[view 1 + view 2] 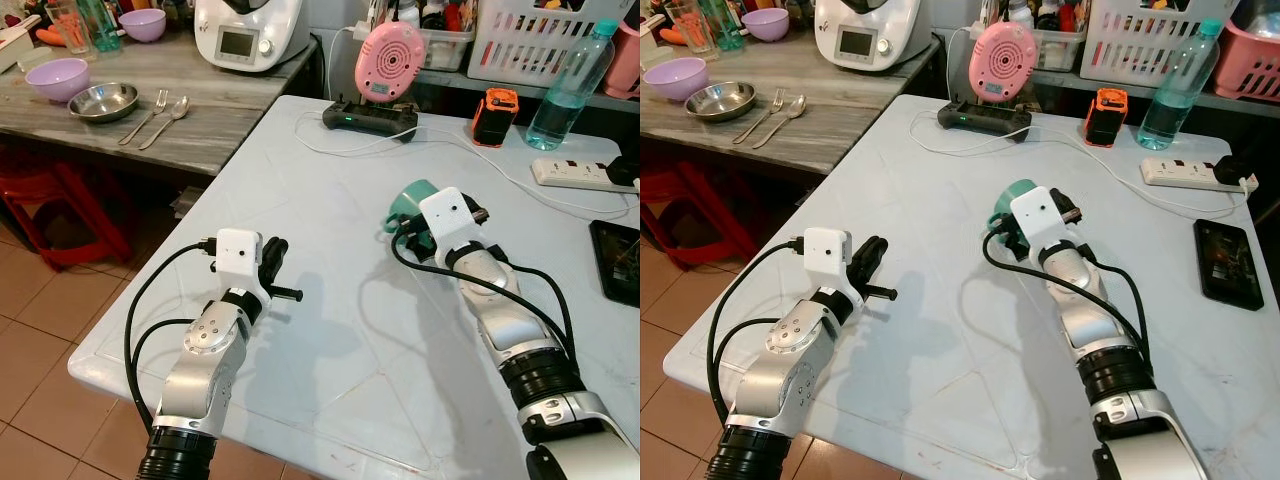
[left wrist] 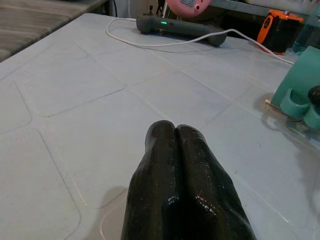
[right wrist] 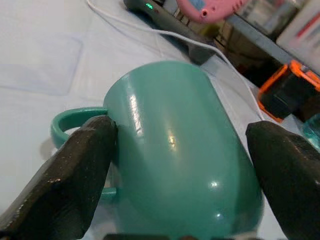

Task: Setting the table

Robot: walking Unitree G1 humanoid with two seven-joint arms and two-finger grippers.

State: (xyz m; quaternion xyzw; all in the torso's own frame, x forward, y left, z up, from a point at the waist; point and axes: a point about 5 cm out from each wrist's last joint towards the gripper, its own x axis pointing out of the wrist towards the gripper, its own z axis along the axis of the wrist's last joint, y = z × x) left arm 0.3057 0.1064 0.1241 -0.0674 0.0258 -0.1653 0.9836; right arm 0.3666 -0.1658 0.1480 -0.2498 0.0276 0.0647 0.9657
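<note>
My right gripper (image 3: 175, 165) is shut on a teal mug (image 3: 175, 145), one black finger (image 3: 75, 175) pressed beside its handle. The mug (image 1: 408, 202) sits tilted low over the middle of the white table (image 1: 300, 200). My left gripper (image 2: 175, 135) is shut and holds nothing; it hovers over the table's near left part (image 1: 272, 260). On the grey counter (image 1: 200, 130) at the far left lie a purple bowl (image 1: 57, 77), a metal bowl (image 1: 103, 101), a fork (image 1: 147, 113) and a spoon (image 1: 170, 118).
At the table's back stand a black charger (image 1: 370, 118), a pink device (image 1: 390, 60), an orange gadget (image 1: 496, 115), a water bottle (image 1: 568, 85) and a power strip (image 1: 585, 173) with white cables. A dark phone (image 1: 618, 260) lies at the right. A red stool (image 1: 60, 210) stands under the counter.
</note>
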